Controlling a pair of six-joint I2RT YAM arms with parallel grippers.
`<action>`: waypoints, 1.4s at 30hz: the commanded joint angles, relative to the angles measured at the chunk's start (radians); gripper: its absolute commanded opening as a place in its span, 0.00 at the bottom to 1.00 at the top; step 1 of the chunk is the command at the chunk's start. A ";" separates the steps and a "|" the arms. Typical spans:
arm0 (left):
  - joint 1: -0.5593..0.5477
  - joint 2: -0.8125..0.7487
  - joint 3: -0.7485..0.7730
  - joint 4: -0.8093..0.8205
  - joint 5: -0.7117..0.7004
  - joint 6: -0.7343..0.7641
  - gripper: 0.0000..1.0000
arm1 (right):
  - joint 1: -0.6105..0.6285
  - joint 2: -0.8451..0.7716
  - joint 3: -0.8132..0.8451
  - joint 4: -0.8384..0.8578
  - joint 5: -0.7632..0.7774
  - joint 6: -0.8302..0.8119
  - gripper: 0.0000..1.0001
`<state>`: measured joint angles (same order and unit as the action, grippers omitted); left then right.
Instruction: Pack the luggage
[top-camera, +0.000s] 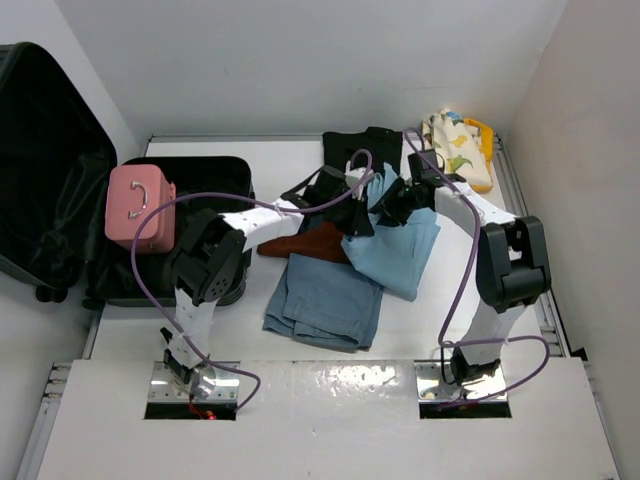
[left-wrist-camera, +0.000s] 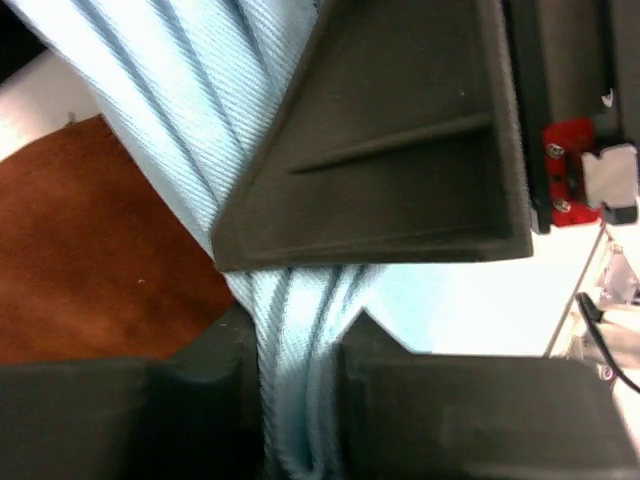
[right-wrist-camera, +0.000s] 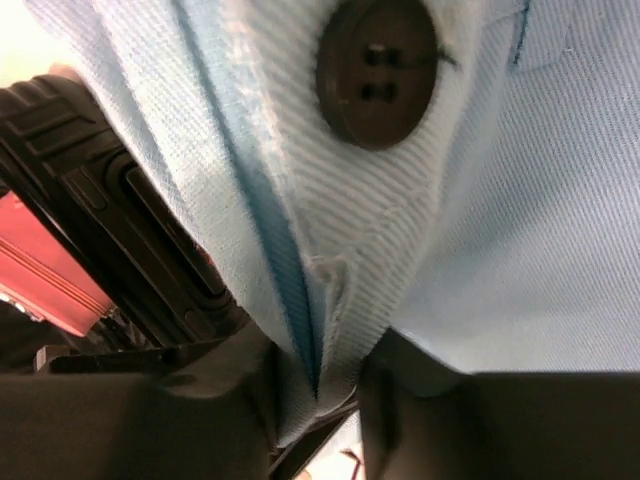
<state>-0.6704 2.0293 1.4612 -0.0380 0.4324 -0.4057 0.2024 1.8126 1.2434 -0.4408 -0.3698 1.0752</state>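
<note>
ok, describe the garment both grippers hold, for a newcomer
Table centre, in the clothes pile. It's the pale blue shirt on the pile's right, pinched by left gripper and right gripper. Paler than the denim jeans beside it, with a dark button.

The luggage (top-camera: 55, 190) lies far left (vanity case (top-camera: 140, 207) inside it), clothes (top-camera: 330, 290) centre, bag (top-camera: 460, 148) back right.

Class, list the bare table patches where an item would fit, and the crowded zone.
Bare: the far strip of table between the luggage and black garment; the near patch between the jeans and the right arm's base. Crowded: the centre, where the left claw and right claw grip the light blue shirt.
</note>
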 joint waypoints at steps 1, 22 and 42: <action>0.049 -0.023 -0.001 0.059 -0.035 -0.028 0.08 | -0.024 -0.102 0.007 -0.004 -0.104 0.003 0.32; 0.541 -0.601 -0.140 -0.285 -0.409 0.036 0.00 | -0.282 -0.139 0.099 -0.116 -0.115 -0.304 0.69; 0.730 -0.514 -0.441 -0.163 -1.130 0.553 0.00 | -0.209 -0.029 0.189 -0.122 -0.116 -0.291 0.67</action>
<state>0.0593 1.4849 1.0271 -0.3454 -0.4740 0.0257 -0.0158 1.7798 1.3968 -0.5774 -0.4763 0.7887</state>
